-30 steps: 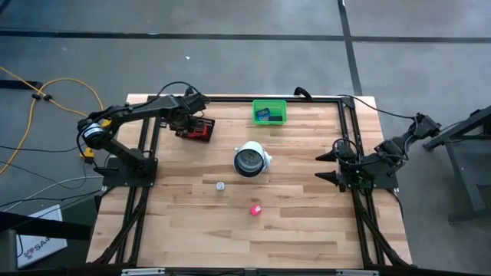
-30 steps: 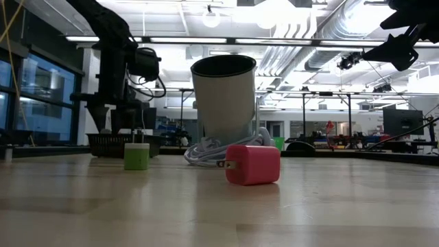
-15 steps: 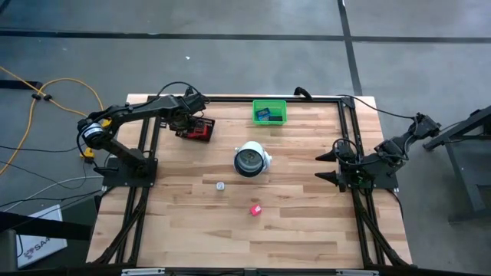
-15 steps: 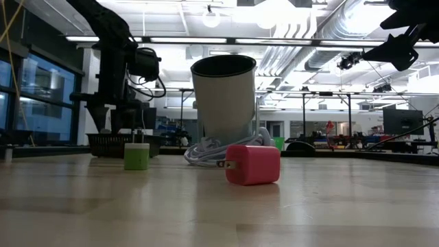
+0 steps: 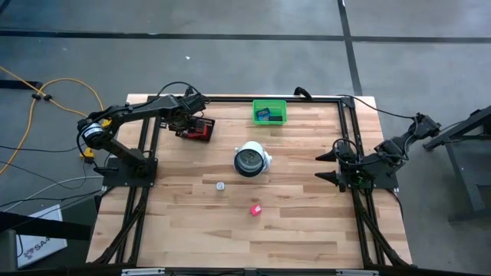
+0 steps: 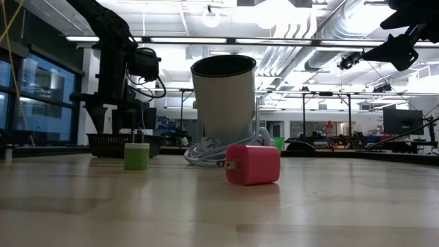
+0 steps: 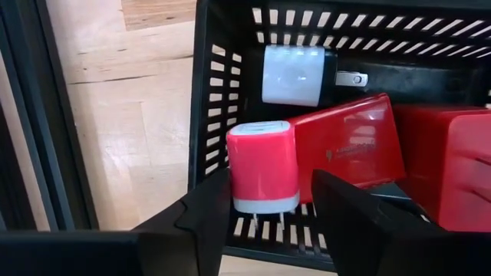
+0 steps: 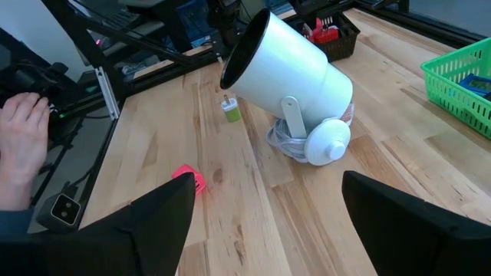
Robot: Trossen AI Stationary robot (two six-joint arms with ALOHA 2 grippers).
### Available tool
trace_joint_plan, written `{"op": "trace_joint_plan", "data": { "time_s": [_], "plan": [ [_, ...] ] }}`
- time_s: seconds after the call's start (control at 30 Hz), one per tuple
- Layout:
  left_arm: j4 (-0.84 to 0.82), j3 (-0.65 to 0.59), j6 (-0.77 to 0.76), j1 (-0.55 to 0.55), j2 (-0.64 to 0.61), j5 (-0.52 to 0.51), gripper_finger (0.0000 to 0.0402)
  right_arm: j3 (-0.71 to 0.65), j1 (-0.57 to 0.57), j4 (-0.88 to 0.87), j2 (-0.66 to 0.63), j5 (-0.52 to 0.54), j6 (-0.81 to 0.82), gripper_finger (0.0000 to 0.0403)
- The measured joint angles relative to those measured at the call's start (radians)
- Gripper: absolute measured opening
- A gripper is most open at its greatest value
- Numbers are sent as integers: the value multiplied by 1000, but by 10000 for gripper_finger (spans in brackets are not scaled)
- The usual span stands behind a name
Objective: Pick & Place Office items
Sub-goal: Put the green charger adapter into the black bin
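My left gripper hangs over the black mesh tray at the table's far left, pointing steeply down, its fingers open on either side of a red charger block in the tray's corner. A white charger and flat red cases also lie in the tray. On the bare table rest a pink charger block and a small green-and-white block. My right gripper waits open at the right edge, above the table. My left gripper has a clear gap between one finger and the red charger block. The other finger stands close against the block's side, and I cannot tell whether it touches. The block sits in the tray, plug end toward the fingers.
A white cylinder-shaped object with a dark face and a coiled cord lies mid-table. A green bin with blue flat pieces stands at the far edge. A dark frame rail runs beside the tray. A person's hand shows beyond the table.
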Motion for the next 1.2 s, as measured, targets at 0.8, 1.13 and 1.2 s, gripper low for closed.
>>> {"op": "trace_joint_plan", "data": {
  "time_s": [0.8,1.13,1.2],
  "plan": [
    [1,0,-5,0,-43,2,177,0,0,0,0,0,0,317],
    [55,2,51,0,-90,24,177,0,0,0,0,0,0,317],
    [55,2,72,0,-127,24,177,0,0,0,0,0,0,317]
  ]
}}
